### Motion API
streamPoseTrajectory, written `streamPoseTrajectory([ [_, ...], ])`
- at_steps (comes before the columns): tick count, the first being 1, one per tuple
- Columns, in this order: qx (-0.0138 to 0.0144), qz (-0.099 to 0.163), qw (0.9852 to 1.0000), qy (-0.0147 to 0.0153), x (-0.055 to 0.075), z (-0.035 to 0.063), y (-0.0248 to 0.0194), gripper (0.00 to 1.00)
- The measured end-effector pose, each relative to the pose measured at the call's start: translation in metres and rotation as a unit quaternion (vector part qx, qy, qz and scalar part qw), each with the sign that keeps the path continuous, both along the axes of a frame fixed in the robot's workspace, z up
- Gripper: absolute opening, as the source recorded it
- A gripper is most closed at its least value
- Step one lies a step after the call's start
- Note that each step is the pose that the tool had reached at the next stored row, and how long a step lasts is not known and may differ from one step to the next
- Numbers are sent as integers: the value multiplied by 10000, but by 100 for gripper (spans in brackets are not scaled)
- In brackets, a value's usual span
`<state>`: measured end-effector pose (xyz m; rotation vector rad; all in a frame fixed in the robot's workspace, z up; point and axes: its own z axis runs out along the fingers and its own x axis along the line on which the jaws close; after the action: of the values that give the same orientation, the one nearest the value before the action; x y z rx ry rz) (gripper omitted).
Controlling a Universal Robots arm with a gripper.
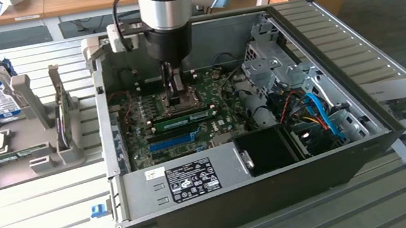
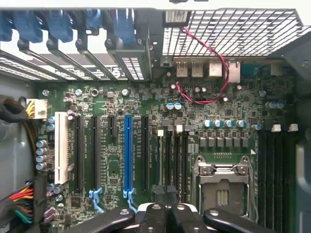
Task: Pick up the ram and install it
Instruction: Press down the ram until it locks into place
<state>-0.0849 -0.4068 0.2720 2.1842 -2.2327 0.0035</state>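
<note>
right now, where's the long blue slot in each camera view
Exterior view: the blue slot lies on the motherboard inside the open case, nearer the camera than the CPU socket.
Wrist view: the blue slot runs as a long strip between black slots, with the white slot a few strips away.
Shared landmark: the metal-framed CPU socket.

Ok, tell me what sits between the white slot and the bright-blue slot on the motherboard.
In the wrist view, between the white slot and the bright-blue slot lie two long black slots and one short black slot.
</note>
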Motion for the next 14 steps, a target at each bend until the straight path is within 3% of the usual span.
streamPoseTrajectory([
  [14,0,0,10000,0,0,283,0,9],
])
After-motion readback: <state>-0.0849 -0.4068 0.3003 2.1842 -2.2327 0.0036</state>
